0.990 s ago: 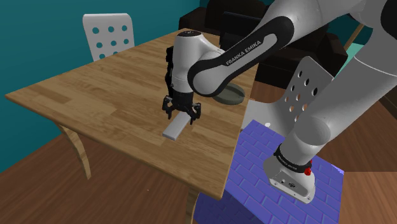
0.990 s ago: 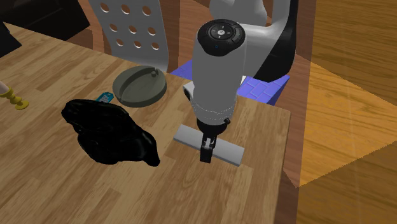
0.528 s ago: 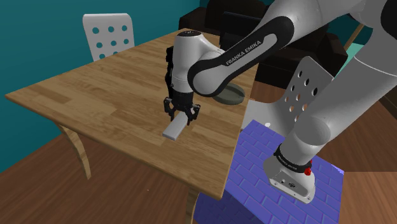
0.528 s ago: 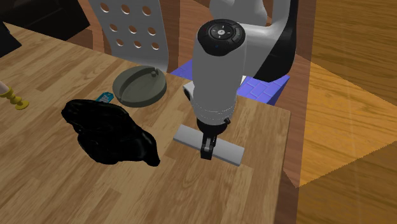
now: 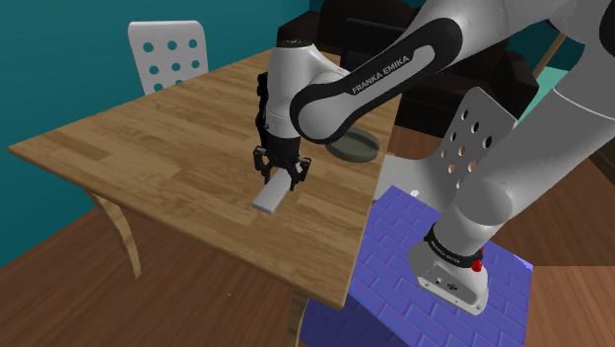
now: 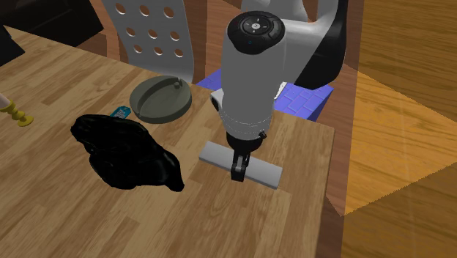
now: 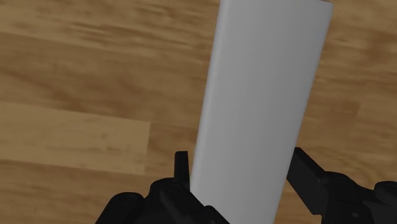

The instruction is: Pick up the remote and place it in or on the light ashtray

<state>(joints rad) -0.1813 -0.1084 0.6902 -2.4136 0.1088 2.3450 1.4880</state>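
Note:
The remote is a plain grey flat slab lying near the table's edge closest to the stand. My gripper points straight down over its middle, shut on it. In the wrist view the two fingers press against the long sides of the remote, with the gripper clasping it. From the second exterior view the gripper crosses the remote. The ashtray is a round grey-green dish on the table beyond the hand, empty.
A black shapeless lump lies on the wooden table beside the remote, with a small blue thing near the ashtray. White perforated chairs stand at two sides. The purple stand is below the table edge.
The fingers stood wide apart around the remote a second ago and have shut on it. The hand has since shifted up very slightly, the remote staying almost where it lay.

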